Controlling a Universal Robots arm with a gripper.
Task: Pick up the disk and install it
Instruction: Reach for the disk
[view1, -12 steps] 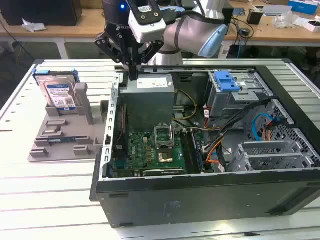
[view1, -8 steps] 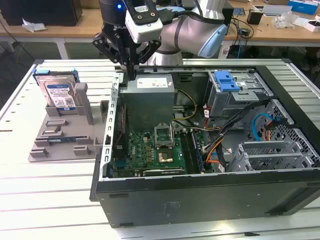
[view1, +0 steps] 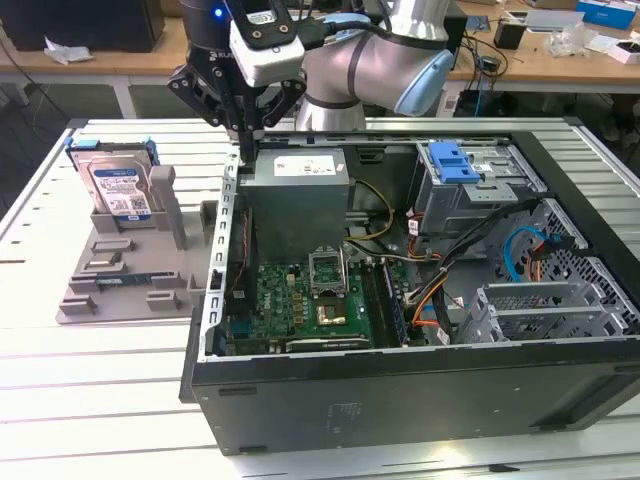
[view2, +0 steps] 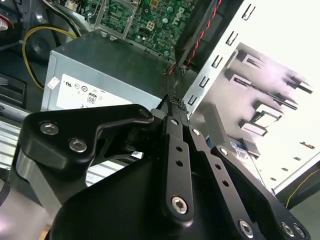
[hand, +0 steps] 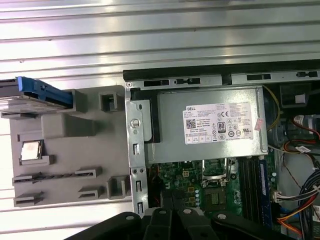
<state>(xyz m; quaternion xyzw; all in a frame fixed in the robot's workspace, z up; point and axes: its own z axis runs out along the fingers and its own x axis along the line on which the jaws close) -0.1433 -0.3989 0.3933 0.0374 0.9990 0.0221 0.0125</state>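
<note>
Disk (view1: 118, 186) stands ungrasped in its grey holder (view1: 120, 290) on the table (view1: 90, 400), not yet installed, while the pincer (view1: 247, 148), closed and empty, hangs above the computer case (view1: 400, 385).

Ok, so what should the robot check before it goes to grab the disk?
1. The disk stands upright in the grey holder, nothing on it: ok.
2. The gripper carries nothing: ok.
3. The gripper is over the disk: not ok. It hangs above the computer case edge, beside the power supply.
4. Jaws open wide enough to grab: not ok, they are shut.
5. The drive cage has room for the disk: cannot tell.
</note>
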